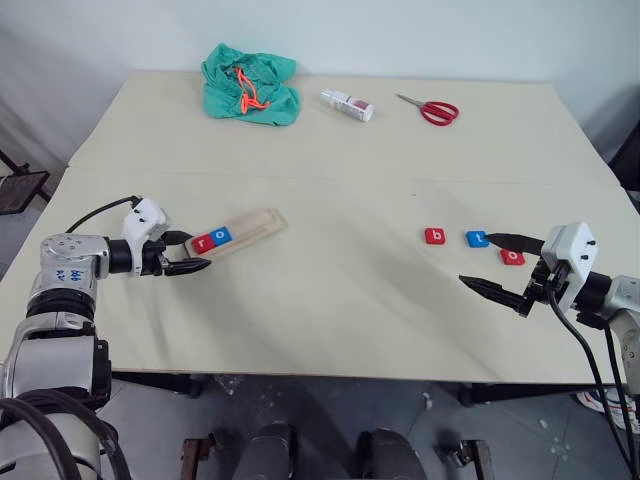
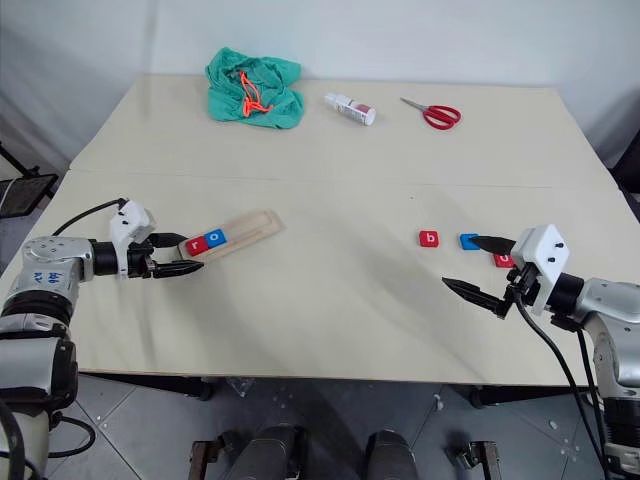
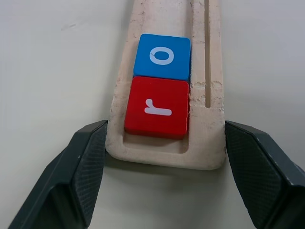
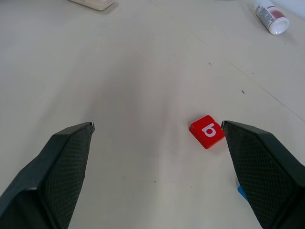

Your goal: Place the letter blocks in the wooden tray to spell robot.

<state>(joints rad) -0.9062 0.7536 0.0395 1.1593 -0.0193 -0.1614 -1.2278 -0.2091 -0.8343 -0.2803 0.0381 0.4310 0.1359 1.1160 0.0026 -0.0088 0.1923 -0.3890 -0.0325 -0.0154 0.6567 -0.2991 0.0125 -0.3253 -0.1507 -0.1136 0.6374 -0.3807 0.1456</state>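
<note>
A: Left wrist view: we see the left gripper (image 3: 164, 162) spread wide, its fingers (image 3: 83, 162) flanking the wooden tray (image 3: 209, 143) end, holding it. Red r (image 3: 157, 107) lies nearest, blue o (image 3: 163, 56) beyond.

B: We see the right gripper (image 4: 157, 164) wide, empty; red b (image 4: 207, 131) ahead, near one finger.

Three red letter blocks (image 1: 435, 236), two blue blocks (image 1: 222, 236), one wooden tray (image 1: 262, 224).
</note>
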